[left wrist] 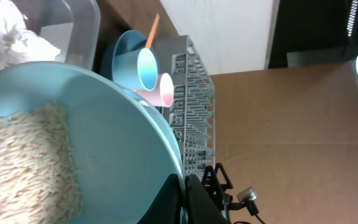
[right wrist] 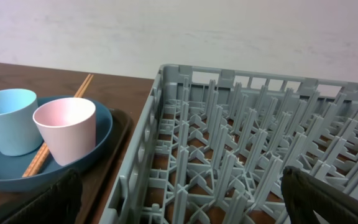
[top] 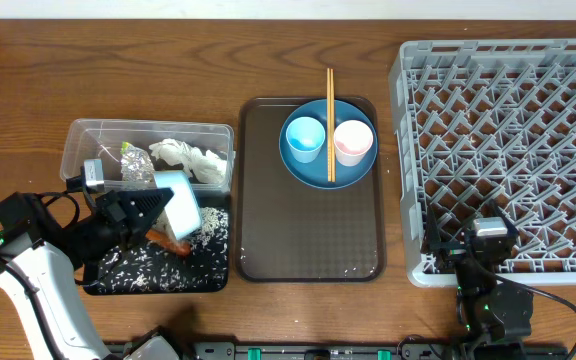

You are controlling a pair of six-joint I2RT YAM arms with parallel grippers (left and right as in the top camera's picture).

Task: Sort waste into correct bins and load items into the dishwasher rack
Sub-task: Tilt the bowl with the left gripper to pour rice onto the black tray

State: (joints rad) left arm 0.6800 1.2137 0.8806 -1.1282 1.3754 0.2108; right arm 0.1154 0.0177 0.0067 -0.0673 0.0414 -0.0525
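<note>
Left gripper pressed together on the rim of the bowl, which is tipped on edge above the black tray. In the left wrist view a bed of rice-like bits clings to the bowl's inner wall, close ahead of the fingers. Directly beneath this gripper, in the tray, lie scattered bits and the orange carrot piece. Just beyond its fingertips stands the clear tub, holding the paper napkins and the foil wrapper. Right gripper spread wide and holding nothing, poised at the near wall of the dishwasher rack. Off to its left, on the brown tray, sits the blue plate carrying the light blue cup, the pink cup and the chopsticks. We judge the step in hand to be emptying the bowl. Risks as we read them: the hold is a pinch on a thin rim, so a shake to free the stuck rice may let the bowl twist or slip down into the tray. A lean toward the tub would spill rice over the shared edge into the wrong bin. Any rice left inside would travel with the bowl to the rack.
</note>
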